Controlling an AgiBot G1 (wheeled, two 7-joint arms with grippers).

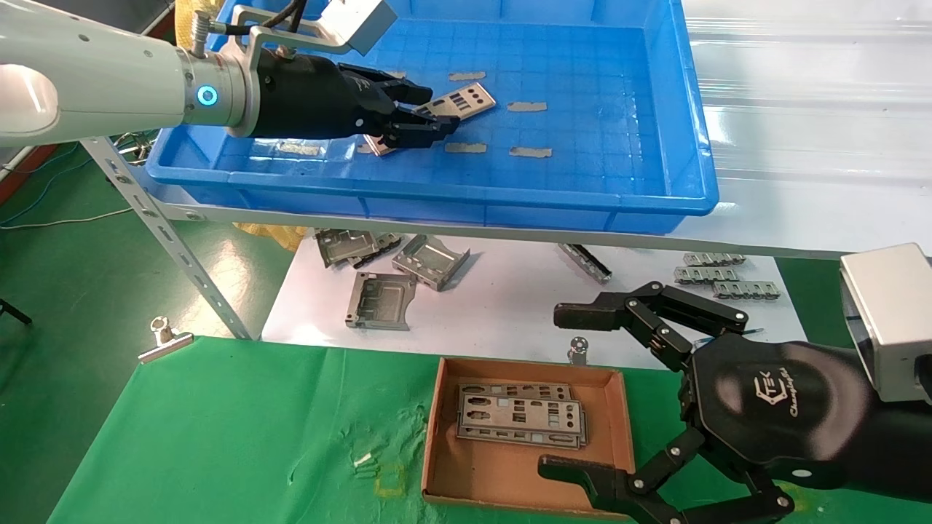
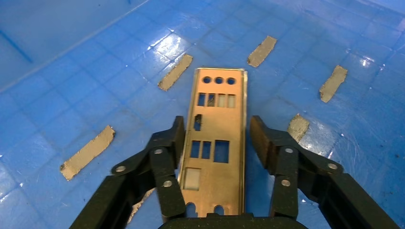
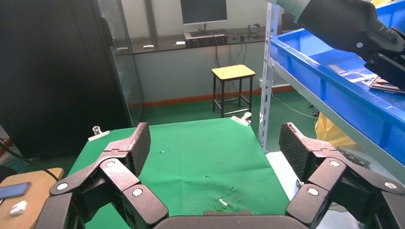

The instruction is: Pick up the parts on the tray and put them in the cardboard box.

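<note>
1. The left gripper (image 1: 426, 116) reaches into the tray (image 1: 684, 138). Its black fingers (image 2: 265, 143) straddle one part (image 2: 217, 138), one on each long edge. In the left wrist view a thin gap shows beside each pad, so whether they grip it cannot be told.
2. The right gripper (image 1: 575, 389) hovers spread wide beside the box (image 1: 437, 429), holding nothing.
3. The tray is a large, shallow bright blue plastic bin with a raised rim and a grid-patterned floor. It sits on a shelf above the green cloth (image 1: 218, 437).
4. The box is small, brown cardboard with low walls, resting on the cloth. Its near right corner is hidden behind the right gripper.
5. Flat plates (image 1: 520, 418) lie stacked in the box; their count is unclear.
6. The part in the tray is a thin, long silver plate with round and rectangular cutouts; its near end is hidden under the gripper.
7. Small grey tape strips (image 2: 88, 151) dot the tray floor.
</note>
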